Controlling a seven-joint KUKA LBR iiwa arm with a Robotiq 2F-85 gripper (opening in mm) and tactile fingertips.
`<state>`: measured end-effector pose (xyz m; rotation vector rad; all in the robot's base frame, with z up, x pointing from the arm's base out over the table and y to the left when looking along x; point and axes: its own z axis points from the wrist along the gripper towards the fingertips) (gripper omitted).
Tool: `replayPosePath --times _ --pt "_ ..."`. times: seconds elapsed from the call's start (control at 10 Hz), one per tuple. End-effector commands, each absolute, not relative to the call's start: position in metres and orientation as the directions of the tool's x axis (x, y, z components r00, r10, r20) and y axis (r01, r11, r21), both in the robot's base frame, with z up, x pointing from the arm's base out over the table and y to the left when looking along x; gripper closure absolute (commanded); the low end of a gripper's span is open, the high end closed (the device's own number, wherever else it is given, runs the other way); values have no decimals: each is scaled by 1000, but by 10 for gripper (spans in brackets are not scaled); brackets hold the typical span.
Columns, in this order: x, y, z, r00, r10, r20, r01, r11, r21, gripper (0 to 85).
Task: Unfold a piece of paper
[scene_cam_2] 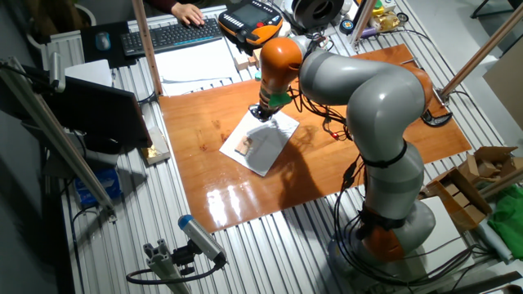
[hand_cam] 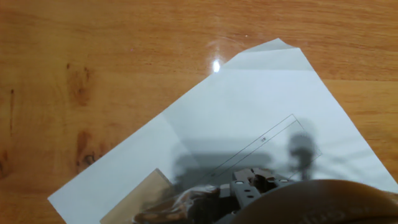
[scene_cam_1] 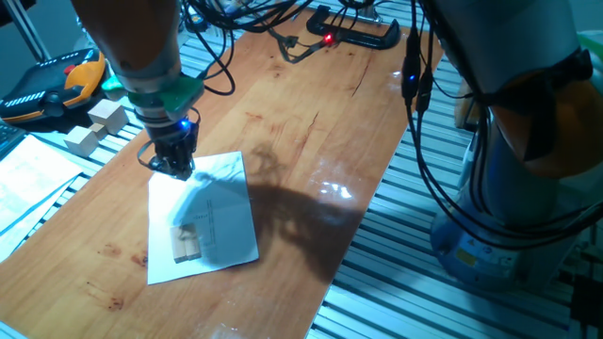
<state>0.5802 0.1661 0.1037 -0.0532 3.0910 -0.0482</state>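
Observation:
The piece of paper [scene_cam_1: 219,209] lies flat on the wooden board [scene_cam_1: 320,113], printed face up, with a small tan block picture [scene_cam_1: 186,243] near its front left corner. It also shows in the other fixed view [scene_cam_2: 265,143] and fills part of the hand view [hand_cam: 261,118], where a faint crease crosses its middle. My gripper [scene_cam_1: 173,167] hangs just over the sheet's far left corner, fingers pointing down and closed, holding nothing. It also shows in the other fixed view [scene_cam_2: 260,114].
Wooden blocks [scene_cam_1: 94,127] and an orange teach pendant [scene_cam_1: 57,85] lie left of the board. White sheets [scene_cam_1: 24,179] lie at the far left. A black clamp [scene_cam_1: 363,36] grips the board's far end. A keyboard [scene_cam_2: 172,34] lies beyond.

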Motion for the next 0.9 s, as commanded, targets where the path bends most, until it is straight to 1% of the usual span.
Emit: replayPosePath --times 0.0,0.1,0.3,0.7,0.8 --pt "580 166 104 -998 -22 -50 -20 999 -41 830" --pt "580 166 104 -998 -11 -54 -10 1000 -25 830" --pt "580 166 104 -998 -15 -63 -13 999 -30 830" --pt "580 166 104 -995 13 -98 10 999 35 830" --pt "578 150 114 -995 7 -97 4 999 33 830"
